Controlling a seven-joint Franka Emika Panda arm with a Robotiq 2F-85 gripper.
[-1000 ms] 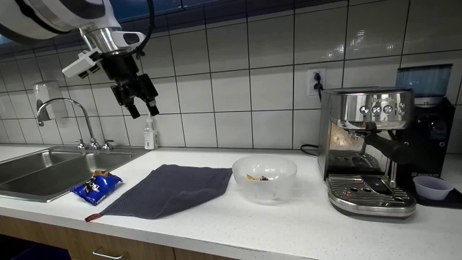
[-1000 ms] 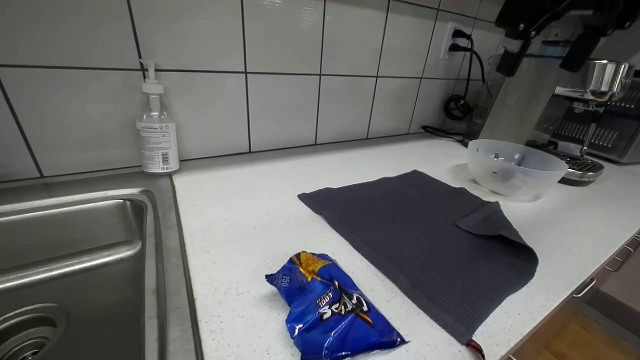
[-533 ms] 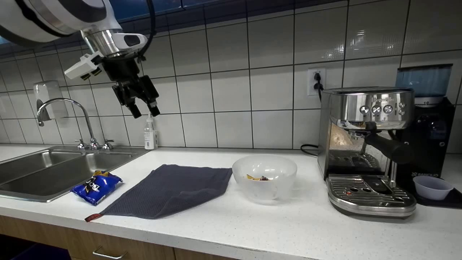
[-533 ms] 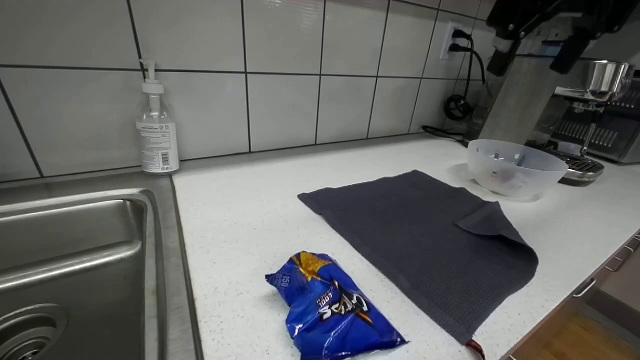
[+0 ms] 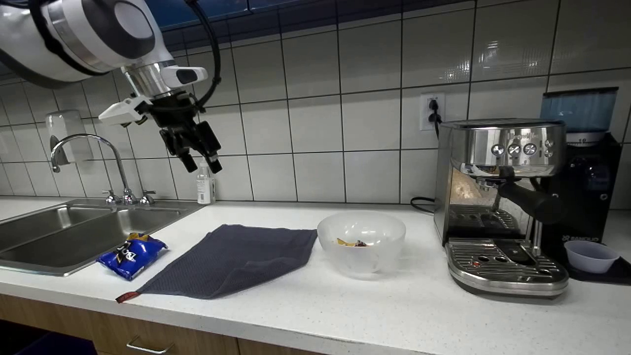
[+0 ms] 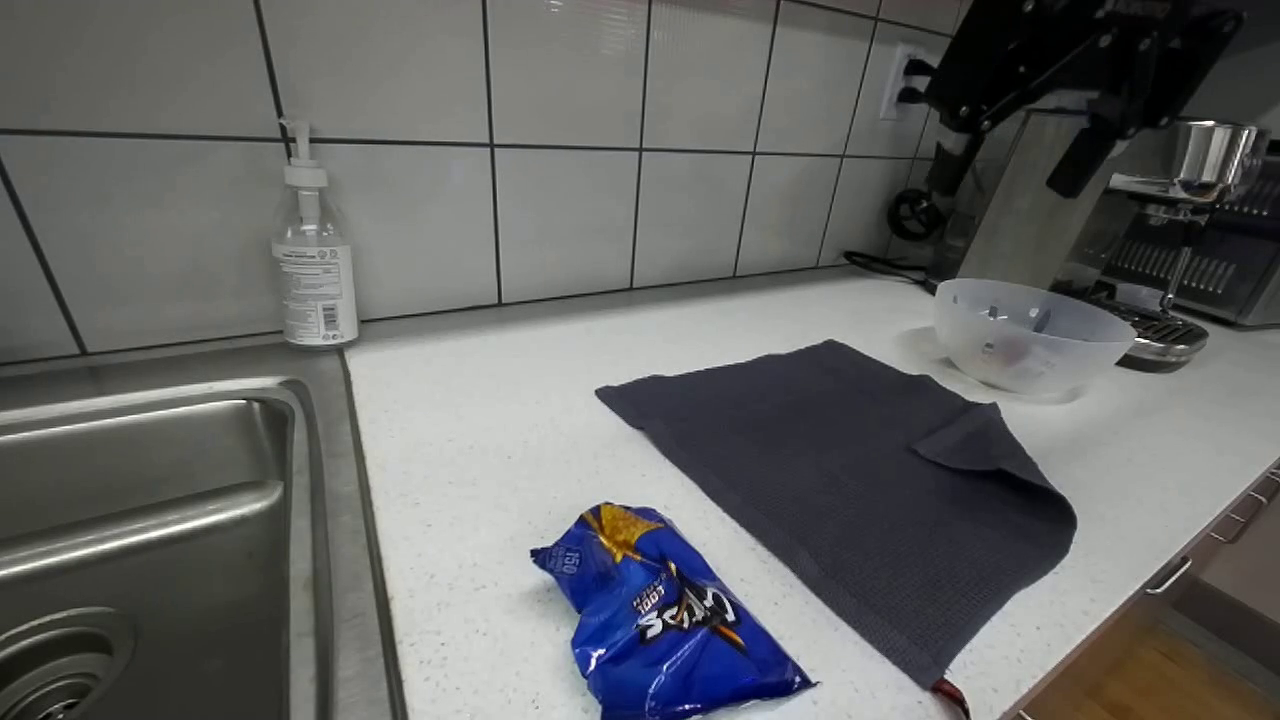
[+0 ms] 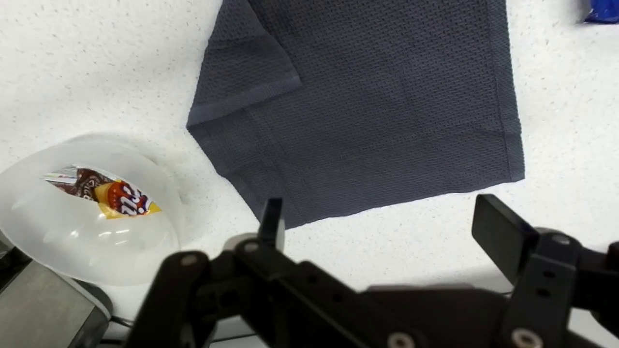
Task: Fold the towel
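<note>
Grey towel (image 7: 372, 116), flap (image 7: 244, 72) doubled over at wrist-view eleven o'clock; I hold gripper (image 7: 381, 212) aloft, jaws wide, empty, likely to pinch an edge; height unclear.

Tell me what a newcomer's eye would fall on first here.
Probably the shiny espresso machine, standing on the white counter at the right of an exterior view. Next, the bright blue chip bag, lying between the sink and the dark towel, which is spread flat except for one corner flipped over. Then the open black gripper, hanging in the air above the towel.
</note>
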